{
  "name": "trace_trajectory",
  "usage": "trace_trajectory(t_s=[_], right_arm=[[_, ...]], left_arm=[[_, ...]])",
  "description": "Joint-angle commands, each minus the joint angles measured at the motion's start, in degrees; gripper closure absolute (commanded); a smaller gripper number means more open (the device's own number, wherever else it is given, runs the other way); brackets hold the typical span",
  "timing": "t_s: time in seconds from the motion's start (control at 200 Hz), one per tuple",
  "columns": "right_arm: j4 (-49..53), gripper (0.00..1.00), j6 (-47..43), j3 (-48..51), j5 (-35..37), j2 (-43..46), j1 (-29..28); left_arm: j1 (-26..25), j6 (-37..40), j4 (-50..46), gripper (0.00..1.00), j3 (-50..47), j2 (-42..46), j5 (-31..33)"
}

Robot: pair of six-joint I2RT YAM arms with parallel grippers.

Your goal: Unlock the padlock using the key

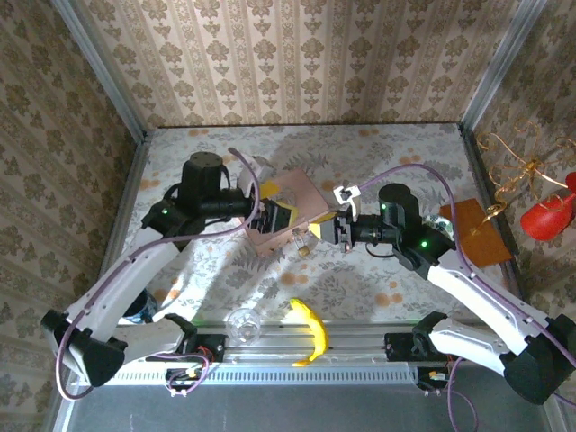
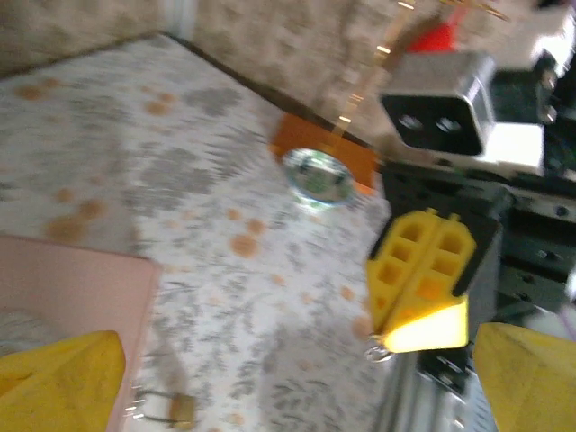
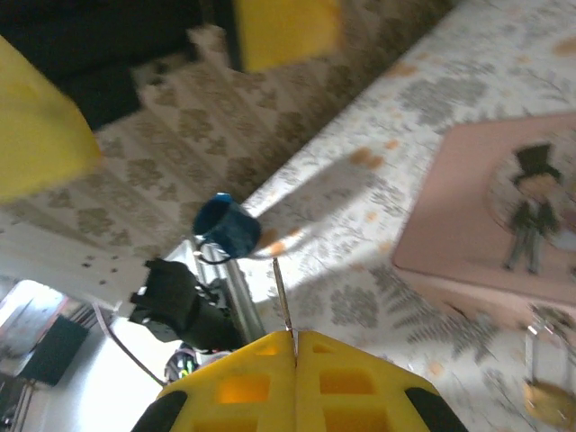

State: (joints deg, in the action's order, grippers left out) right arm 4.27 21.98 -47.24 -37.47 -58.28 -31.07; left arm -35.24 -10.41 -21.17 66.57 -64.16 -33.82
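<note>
while the right end effector has its yellow fingers pressed flat together on the key, a thin dark sliver standing up out of the seam between them, the left end effector stands spread wide with nothing between its fingers. the padlock hangs by its shackle from the clasp at the near edge of the pink tin. its silvery shackle points toward the tin. from above, the padlock sits between the two end effectors, which face each other across the middle of the worktop, the left one at the tin's left side, the right one just right of the tin. the key's tip is apart from the padlock. the left wrist view is blurred, yet it shows the right arm's shut yellow fingers with a small metal ring hanging below them. well apart lie a banana at the near edge, a blue cup at the near left, and a glass dish at the edge of an orange mat to the right.
</note>
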Motion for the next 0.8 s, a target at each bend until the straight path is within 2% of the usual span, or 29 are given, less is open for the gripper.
trace_trajectory(t_s=[0.0, 0.1, 0.19, 0.275, 0.375, 0.575, 0.69, 0.79], right_arm=[[9.1, 1.0, 1.8, -1.9, 3.5, -0.4, 2.2], [10.9, 1.0, 4.0, -1.1, 2.1, -0.1, 4.7], [10.2, 1.0, 5.3, 0.4, -2.2, 0.2, 7.4], [10.8, 1.0, 7.6, 1.5, -4.2, 0.0, 11.1], [9.0, 1.0, 10.2, 4.1, -9.7, -0.7, 15.5], [8.7, 1.0, 10.3, 7.7, -14.8, -2.4, 19.1], [8.7, 1.0, 9.4, 9.4, -15.3, -2.7, 20.5], [7.7, 1.0, 9.2, 10.9, -15.7, -2.6, 21.6]], left_arm=[[0.0, -9.5, 6.4, 0.0, -4.0, 2.7, 16.9], [-1.3, -16.2, 12.2, 0.0, -9.7, 3.2, 23.3], [-4.1, -21.6, 16.2, 0.0, -14.3, 2.5, 30.2], [-9.2, -23.0, 19.2, 0.0, -17.6, 1.2, 39.4], [-13.5, -23.6, 22.2, 0.0, -20.7, -1.0, 47.7], [-17.5, -27.4, 27.2, 0.0, -24.0, -6.5, 49.4], [-19.4, -30.5, 26.8, 0.16, -24.3, -9.7, 49.9], [-20.8, -33.3, 27.6, 0.21, -25.5, -12.2, 51.5]])
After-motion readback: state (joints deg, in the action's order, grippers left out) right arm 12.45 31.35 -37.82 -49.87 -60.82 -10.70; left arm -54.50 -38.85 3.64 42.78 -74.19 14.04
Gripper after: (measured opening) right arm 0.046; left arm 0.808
